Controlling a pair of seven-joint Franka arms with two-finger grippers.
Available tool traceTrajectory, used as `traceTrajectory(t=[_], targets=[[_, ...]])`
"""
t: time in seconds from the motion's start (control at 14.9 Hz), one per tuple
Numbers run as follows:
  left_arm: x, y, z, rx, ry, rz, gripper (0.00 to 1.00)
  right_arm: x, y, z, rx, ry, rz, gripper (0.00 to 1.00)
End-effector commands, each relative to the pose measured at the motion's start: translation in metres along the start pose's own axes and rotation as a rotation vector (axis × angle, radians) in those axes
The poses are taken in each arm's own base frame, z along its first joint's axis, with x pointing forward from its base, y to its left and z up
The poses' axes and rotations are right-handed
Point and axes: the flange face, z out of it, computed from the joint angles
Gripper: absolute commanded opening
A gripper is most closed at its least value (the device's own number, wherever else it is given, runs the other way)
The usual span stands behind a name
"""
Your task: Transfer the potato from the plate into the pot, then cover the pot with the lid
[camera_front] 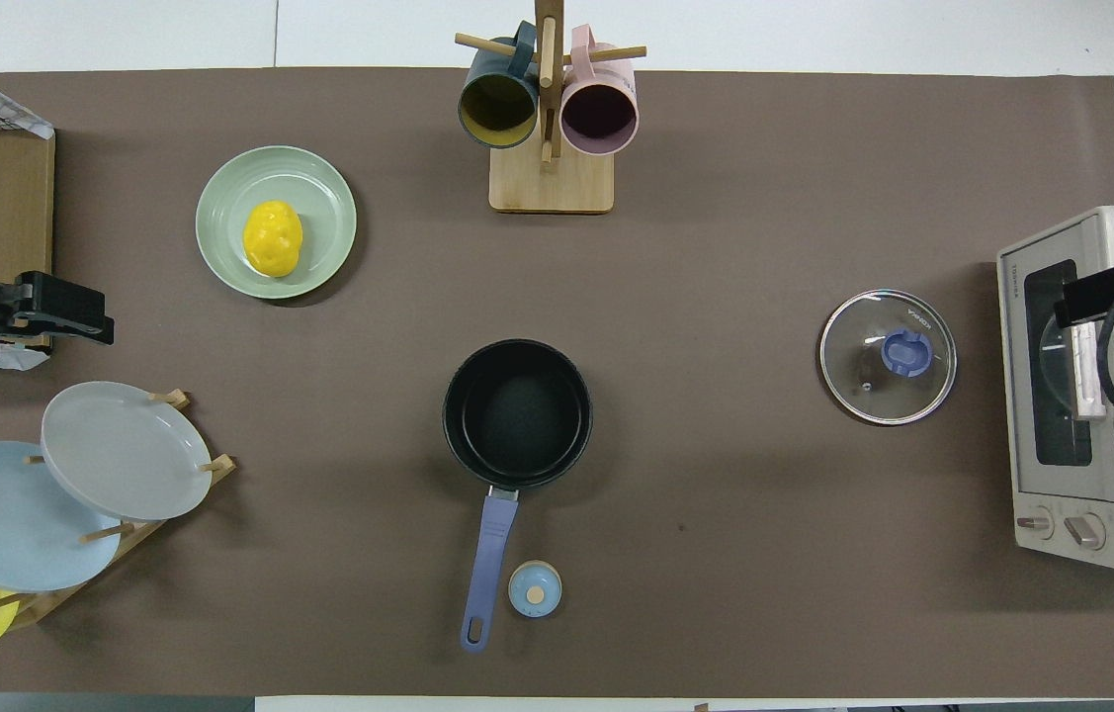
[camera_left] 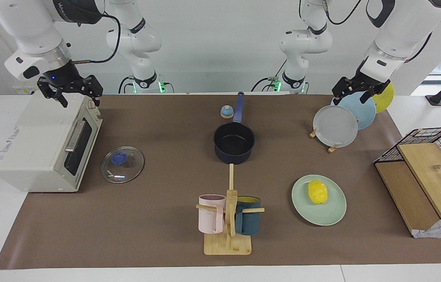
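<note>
The potato (camera_left: 317,192) lay on the plate (camera_left: 332,213) toward the left arm's end of the desk (camera_left: 165,243), the pot (camera_left: 234,143) stood empty mid-desk, the lid (camera_left: 122,164) lay before the oven (camera_left: 44,145), while both pincers, left (camera_left: 355,92) over the plate rack (camera_left: 335,125) and right (camera_left: 72,91) over the oven, hung apart.

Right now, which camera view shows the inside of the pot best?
The overhead view: it looks almost straight down into the pot, so the whole black, empty inside shows. The facing view sees the pot at a slant; its nearer wall hides part of the bottom.
</note>
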Motion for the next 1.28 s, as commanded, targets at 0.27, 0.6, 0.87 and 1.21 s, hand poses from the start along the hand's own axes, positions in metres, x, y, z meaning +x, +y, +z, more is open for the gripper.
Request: traceTrajectory(t=[0.27, 0.6, 0.87, 1.21], targets=[[0.002, -0.004, -0.004, 0.007, 0.012, 0.007, 1.00, -0.003, -0.003, -0.001, 0.012, 0.011, 0.012, 1.00], [0.006, 0.001, -0.002, 0.005, 0.043, 0.014, 1.00, -0.005, -0.003, -0.003, 0.012, 0.011, 0.010, 1.00], [0.029, 0.004, 0.019, 0.004, 0.045, 0.016, 1.00, -0.003, 0.004, 0.001, 0.010, 0.021, -0.007, 1.00], [0.144, 0.027, 0.114, 0.001, 0.002, 0.035, 1.00, 0.018, -0.009, 0.053, 0.006, 0.046, -0.037, 1.00]])
